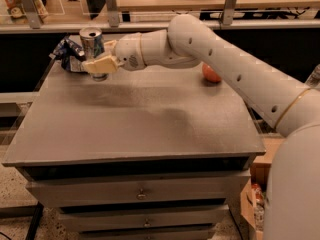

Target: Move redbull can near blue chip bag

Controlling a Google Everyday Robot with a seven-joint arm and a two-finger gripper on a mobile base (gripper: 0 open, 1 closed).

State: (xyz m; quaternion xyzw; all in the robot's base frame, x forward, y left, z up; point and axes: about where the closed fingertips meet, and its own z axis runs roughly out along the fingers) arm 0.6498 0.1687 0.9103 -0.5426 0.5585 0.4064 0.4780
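The redbull can (91, 41) is held over the far left corner of the desk (150, 124), upright, with its open top towards the camera. It is just beside the blue chip bag (66, 55), which lies crumpled to its left; I cannot tell if the two touch. The pincer (98, 56) is at the can, and its pale fingers (101, 64) hold the lower half of the can, one on the near side and one behind. The bottom of the can seems to be still a little above the desk.

I judge the can to be light, thin-walled and smooth, so a hard squeeze can dent it and a loose one lets it slip. The middle of the body is the good place to hold. A red-orange apple (210, 73) lies well apart, at the far right.
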